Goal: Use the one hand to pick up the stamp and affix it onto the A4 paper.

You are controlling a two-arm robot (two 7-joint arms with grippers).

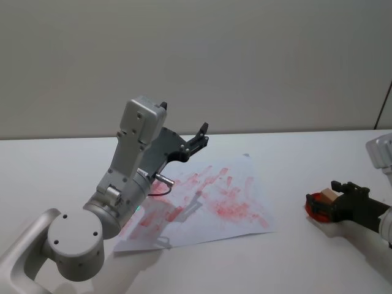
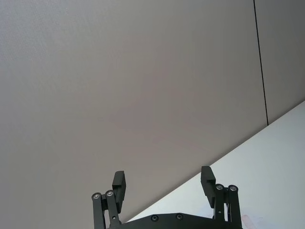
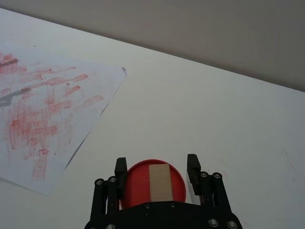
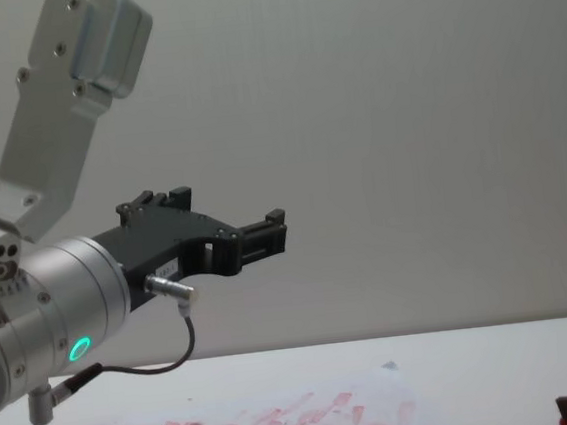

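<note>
The stamp (image 3: 159, 183), a light-tan wooden block, stands on a round red base (image 3: 138, 188) on the white table at the right. My right gripper (image 3: 157, 169) is open, one black finger on each side of the red base, with the block between them. In the head view the stamp (image 1: 329, 196) and right gripper (image 1: 321, 203) are at the right edge. The A4 paper (image 1: 211, 202), white and smeared with red ink marks, lies mid-table, well left of the stamp. My left gripper (image 1: 199, 138) hangs open above the paper's far edge, holding nothing.
The white table (image 1: 294, 159) runs back to a plain grey wall. Bare tabletop separates the paper's edge (image 3: 102, 107) from the red base. The left arm's big silver elbow (image 1: 73, 245) rises over the paper's near-left corner, with a thin cable (image 4: 167, 359) dangling below it.
</note>
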